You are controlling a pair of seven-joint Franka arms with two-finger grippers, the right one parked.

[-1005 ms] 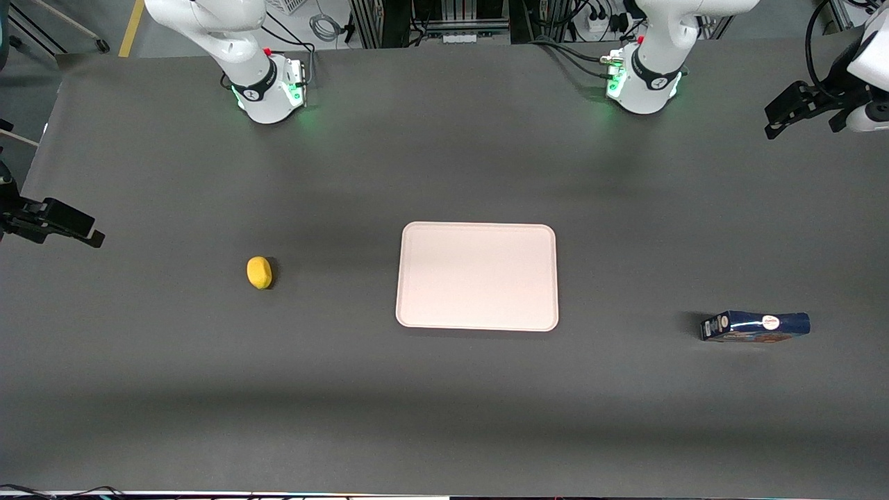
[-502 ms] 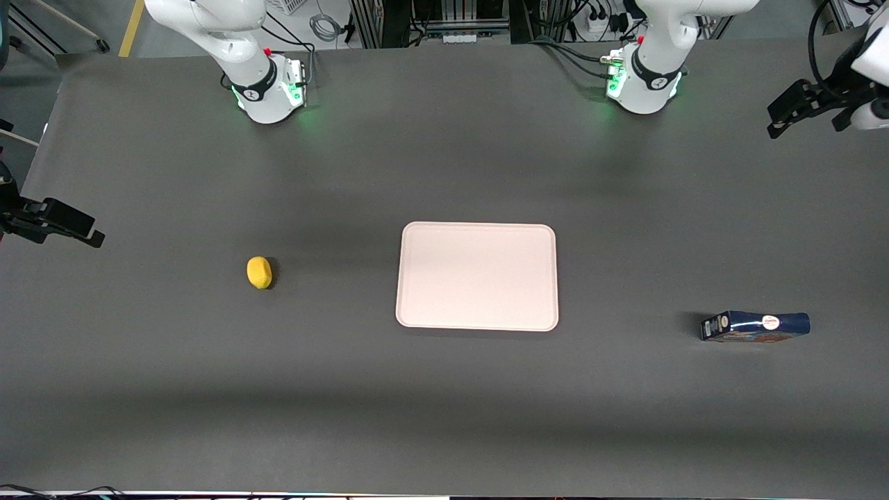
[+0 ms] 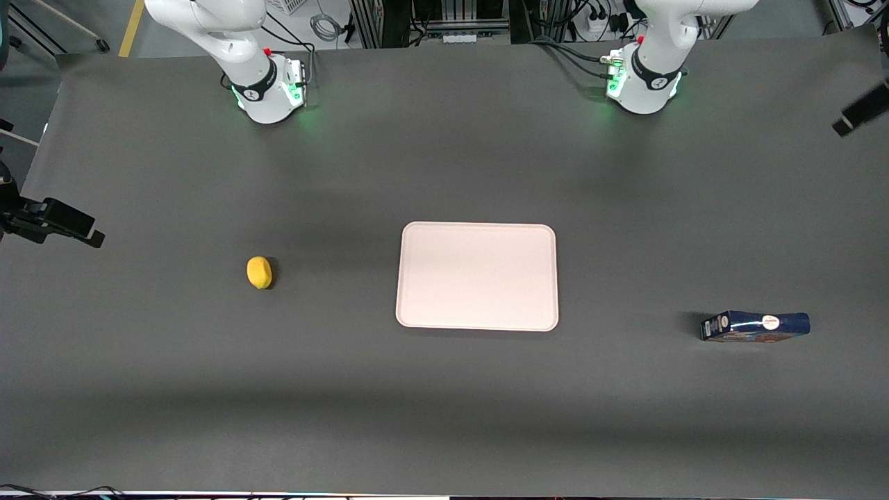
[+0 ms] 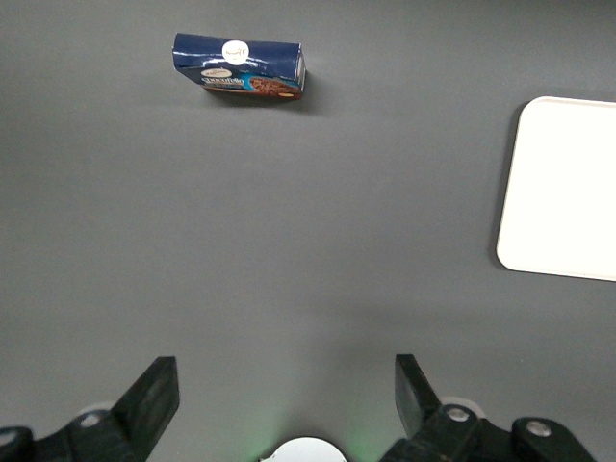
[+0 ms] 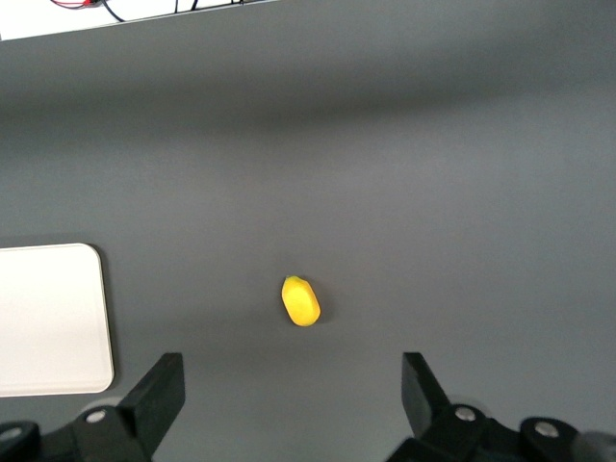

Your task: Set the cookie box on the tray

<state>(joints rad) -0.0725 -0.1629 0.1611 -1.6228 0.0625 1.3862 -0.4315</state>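
Table point(image 3: 444, 417): tray point(image 3: 476, 276), cookie box point(image 3: 755, 326), lemon point(image 3: 258, 271)

Glossy cardboard cookie box point(image 4: 239, 66), smooth matt tray point(image 3: 477, 276), matt table point(image 3: 444, 389).

Claw point(image 4: 287, 385) (and tray point(image 4: 563, 192)) edge-cropped

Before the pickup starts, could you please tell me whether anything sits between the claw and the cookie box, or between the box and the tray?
Nothing visible does. The open claw hangs over bare table with the cookie box untouched. Only bare table separates it from the tray. The yellow object lies toward the parked arm's end.
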